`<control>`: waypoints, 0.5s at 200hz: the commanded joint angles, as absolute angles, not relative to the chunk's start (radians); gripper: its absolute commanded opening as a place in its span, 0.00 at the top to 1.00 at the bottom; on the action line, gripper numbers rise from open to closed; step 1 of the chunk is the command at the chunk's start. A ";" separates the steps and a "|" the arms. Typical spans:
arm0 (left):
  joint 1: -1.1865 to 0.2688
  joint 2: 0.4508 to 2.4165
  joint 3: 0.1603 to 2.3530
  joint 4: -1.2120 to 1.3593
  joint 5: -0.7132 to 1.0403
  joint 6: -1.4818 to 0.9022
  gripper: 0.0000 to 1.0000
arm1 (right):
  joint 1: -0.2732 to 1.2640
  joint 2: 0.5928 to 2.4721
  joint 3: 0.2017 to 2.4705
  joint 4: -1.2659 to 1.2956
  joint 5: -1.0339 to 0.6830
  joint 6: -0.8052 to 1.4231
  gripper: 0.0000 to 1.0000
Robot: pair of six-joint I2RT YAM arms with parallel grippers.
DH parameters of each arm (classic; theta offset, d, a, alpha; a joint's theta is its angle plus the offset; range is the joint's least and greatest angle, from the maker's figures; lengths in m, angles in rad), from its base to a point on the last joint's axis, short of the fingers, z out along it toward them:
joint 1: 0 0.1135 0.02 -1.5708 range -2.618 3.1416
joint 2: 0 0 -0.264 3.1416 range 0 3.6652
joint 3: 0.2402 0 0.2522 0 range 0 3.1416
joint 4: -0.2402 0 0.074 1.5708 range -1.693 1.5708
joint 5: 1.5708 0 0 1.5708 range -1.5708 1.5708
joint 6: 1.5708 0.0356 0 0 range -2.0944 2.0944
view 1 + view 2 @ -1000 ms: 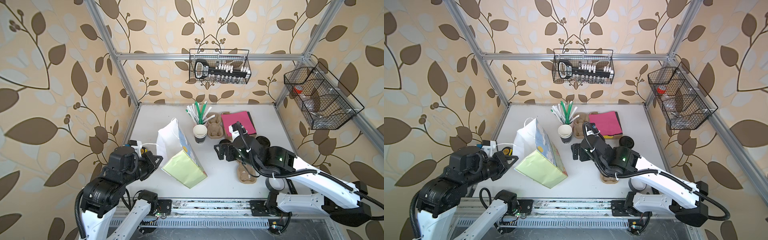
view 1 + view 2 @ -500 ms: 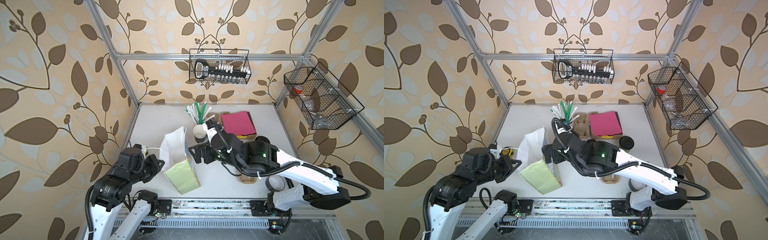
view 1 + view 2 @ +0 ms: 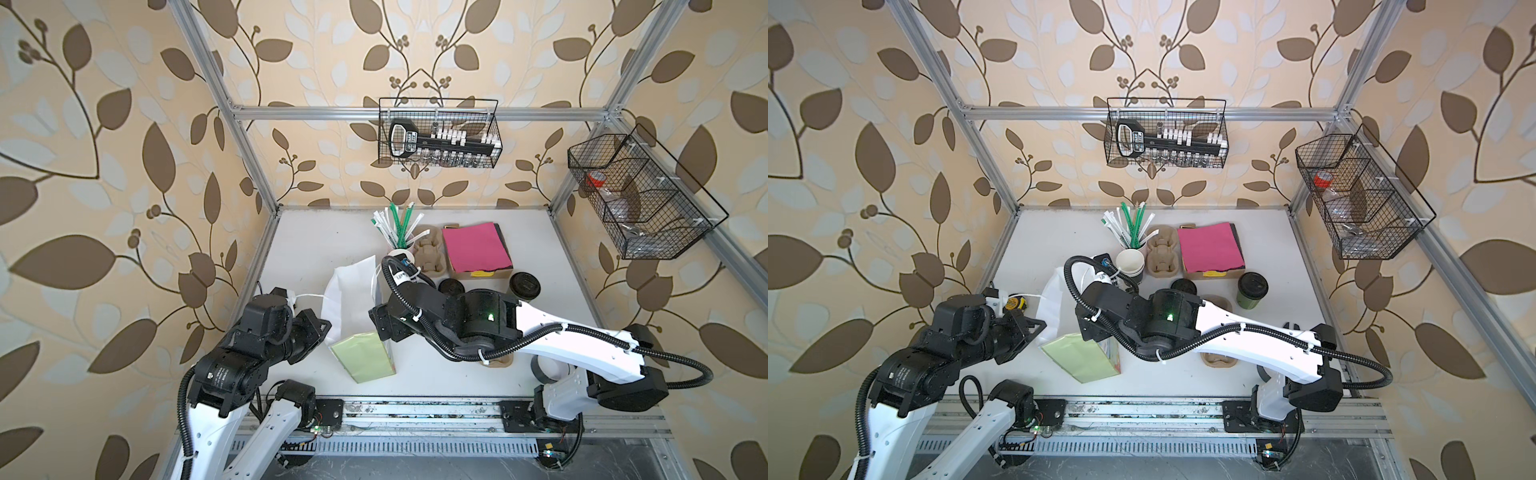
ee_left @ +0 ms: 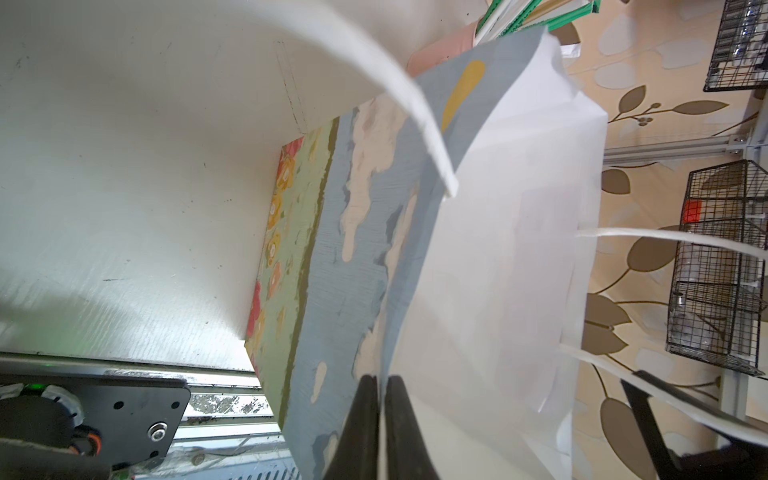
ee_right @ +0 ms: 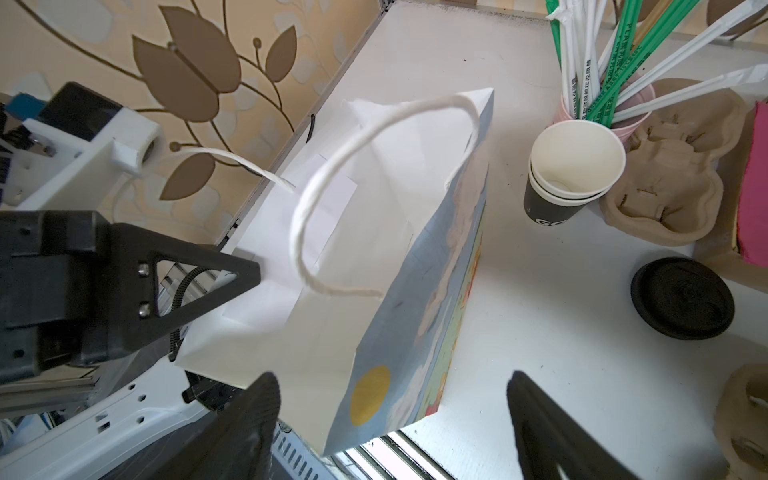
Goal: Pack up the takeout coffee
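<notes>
- Bag preparation: paper bag (image 3: 353,299) sits on the table (image 3: 316,249), its mouth kept open so the cup can go in.
- Left gripper (image 4: 380,415): jaws pressed together, pinching the rim of the bag's wall, apparently to anchor that side.
- Right gripper (image 5: 390,376): jaws spread wide and empty, straddling the printed wall, probably to widen the mouth.
- Takeout coffee (image 3: 1252,291): lidded and upright beside the cardboard box (image 3: 1233,273), well apart from the bag and not yet packed.

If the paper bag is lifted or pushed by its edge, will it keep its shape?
Probably not: the paper bag is thin, its wall bowing where the left gripper pinches it. It looks empty, so likely light and easy to tip. Its cord handle curls loosely: probably floppy.
</notes>
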State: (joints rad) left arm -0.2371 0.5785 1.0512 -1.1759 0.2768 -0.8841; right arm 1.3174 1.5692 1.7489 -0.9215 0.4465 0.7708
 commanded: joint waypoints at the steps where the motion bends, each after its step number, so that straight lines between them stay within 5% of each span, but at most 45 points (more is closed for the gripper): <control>1: -0.247 0.601 1.066 -1.140 0.269 -0.867 0.85 | 1.321 1.580 1.723 -0.936 0.481 0.808 0.16; 39: -0.247 0.621 1.058 -1.105 0.281 -0.868 0.82 | 1.330 1.591 1.725 -0.909 0.487 0.802 0.17; 100: -0.248 0.647 1.095 -1.077 0.275 -0.862 0.62 | 1.330 1.653 1.720 -0.916 0.478 0.811 0.23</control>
